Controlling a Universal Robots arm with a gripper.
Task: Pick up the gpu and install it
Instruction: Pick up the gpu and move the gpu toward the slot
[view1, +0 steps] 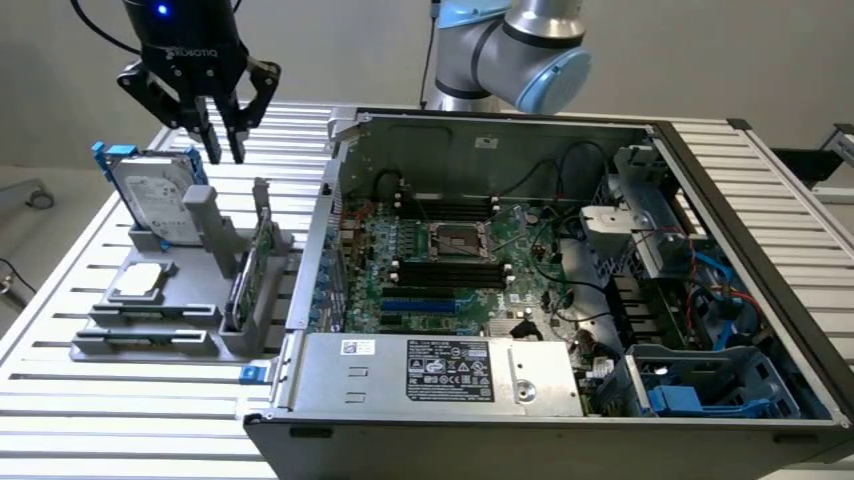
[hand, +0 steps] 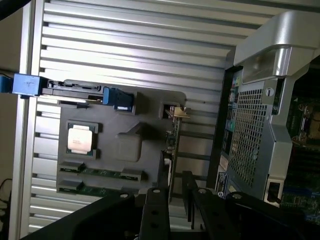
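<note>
**Item:** the gpu (view1: 256, 268), a flat green circuit card with a black shroud and a thin silver end bracket.

**Location:** it stands on edge in a slot of the grey plastic fixture (view1: 200, 340) on the slatted aluminium table (view1: 80, 400). It is just beside the outer wall of the open grey computer case (view1: 441, 370). The wrist view shows it edge-on (hand: 173, 137).

**Gripper:** the black two-fingered gripper (view1: 223, 150) (hand: 171, 197) hangs high above the fixture, fingers apart and holding nothing. It is to one side of the silver hard drive with blue frame (view1: 158, 205).

**Step:** judged to be the approach for pick-up; the card is ungrasped and not yet installed.

**Requirement:** a grasp would need the fingers straddling the card's thin top edge, followed by a straight lift.

**Clearances:** a grey fixture post stands close on one side and the case wall close on the other, with open room overhead. The small square silver chip (view1: 140, 282) lies flat, well apart.
</note>
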